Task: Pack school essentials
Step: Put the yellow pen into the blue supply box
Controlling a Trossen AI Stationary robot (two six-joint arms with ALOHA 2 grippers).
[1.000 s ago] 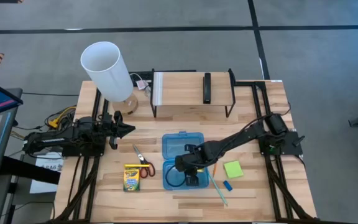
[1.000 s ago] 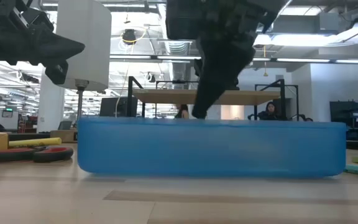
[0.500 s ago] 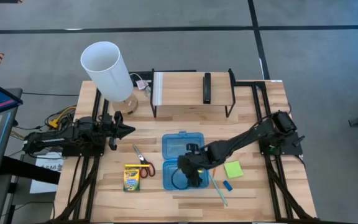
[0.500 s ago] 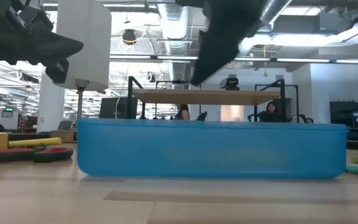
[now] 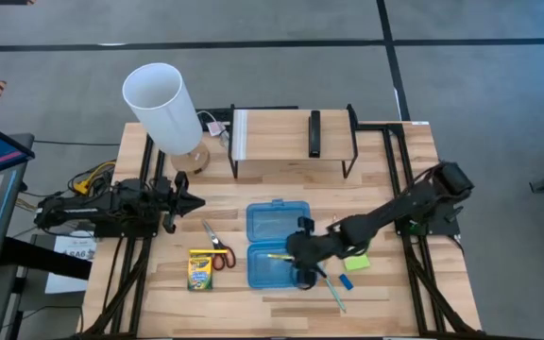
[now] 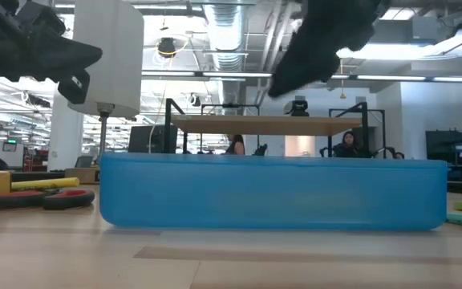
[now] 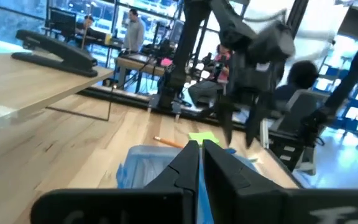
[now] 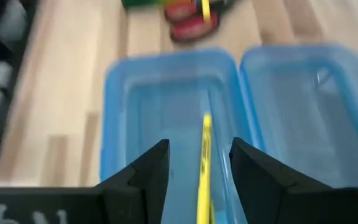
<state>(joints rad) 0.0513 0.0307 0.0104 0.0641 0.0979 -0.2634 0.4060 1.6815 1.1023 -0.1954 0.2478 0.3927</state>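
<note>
The translucent blue case (image 5: pixel 276 243) lies open on the table, lid toward the far edge, tray (image 8: pixel 166 118) toward the near edge. A yellow marker (image 8: pixel 204 163) lies in the tray (image 5: pixel 277 256). My right gripper (image 5: pixel 307 265) hovers open above the tray's right rim, and its fingers (image 8: pixel 156 167) stand apart on either side of the marker's line, above it. The crayon box (image 5: pixel 199 269) and red-handled scissors (image 5: pixel 219 249) lie left of the case. The lime sticky pad (image 5: pixel 355 258), blue eraser (image 5: pixel 347 281) and teal pen (image 5: pixel 331 288) lie to its right. My left gripper (image 5: pixel 195 200) waits shut at the left.
A white lamp (image 5: pixel 164 106) stands at the far left. A low shelf (image 5: pixel 293 142) at the far edge carries a black bar-shaped device (image 5: pixel 314 133). Bare wood shows along the near edge in front of the case. People sit in the room beyond the table.
My right gripper has risen out of the case's tray and drawn toward the table's right, ending over the tray's right rim. The yellow marker now shows lying in the tray where the gripper had been.
</note>
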